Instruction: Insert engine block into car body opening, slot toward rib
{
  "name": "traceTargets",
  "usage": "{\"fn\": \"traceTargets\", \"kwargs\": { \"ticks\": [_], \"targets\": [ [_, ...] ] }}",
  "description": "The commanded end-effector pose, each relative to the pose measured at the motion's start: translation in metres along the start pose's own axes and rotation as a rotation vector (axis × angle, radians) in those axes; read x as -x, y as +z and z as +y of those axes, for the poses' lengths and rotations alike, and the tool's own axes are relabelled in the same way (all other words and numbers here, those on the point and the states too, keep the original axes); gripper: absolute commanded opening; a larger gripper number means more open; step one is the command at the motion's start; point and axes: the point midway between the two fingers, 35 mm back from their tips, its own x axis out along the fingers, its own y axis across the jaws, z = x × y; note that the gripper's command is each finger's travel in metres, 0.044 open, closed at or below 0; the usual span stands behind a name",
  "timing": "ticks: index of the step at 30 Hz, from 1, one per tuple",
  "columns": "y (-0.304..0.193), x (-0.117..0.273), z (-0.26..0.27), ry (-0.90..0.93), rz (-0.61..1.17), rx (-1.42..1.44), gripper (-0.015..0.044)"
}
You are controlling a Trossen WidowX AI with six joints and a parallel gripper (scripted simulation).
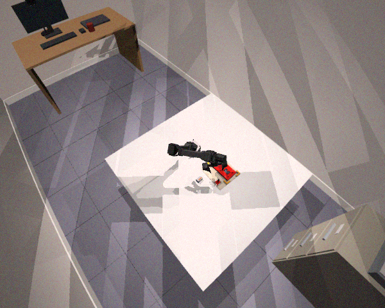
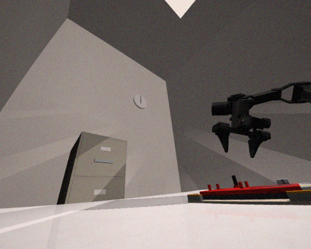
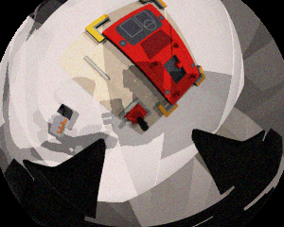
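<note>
The engine block (image 1: 199,179) (image 3: 61,126), a small grey block with orange marks and a dark end, lies on the white table beside the base board. The red car body (image 1: 230,175) (image 2: 260,189) (image 3: 128,47) lies on the board between corner brackets. Its opening (image 3: 175,69) shows as a dark rectangle in the wrist view; no block is seen in it. The rib and the block's slot are too small to make out. My gripper (image 2: 239,154) (image 3: 150,139) is open and empty, pointing down, well above the car body and not touching anything.
The beige base board (image 3: 80,71) carries a light bar (image 3: 97,67) and a small red part (image 3: 134,113) with a black knob (image 3: 142,124), both beside the car body. Yellow corner brackets (image 3: 97,28) (image 3: 168,110) stand around the car body. A desk and a filing cabinet stand far off.
</note>
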Motion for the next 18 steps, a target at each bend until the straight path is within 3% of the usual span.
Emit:
{"fn": "traceTargets", "kwargs": {
  "ticks": [1,18],
  "targets": [
    [-0.006,0.003,0.015,0.030,-0.029,0.097,0.0440],
    [-0.021,0.015,0.096,0.166,-0.238,0.620,0.0440]
  ]
}}
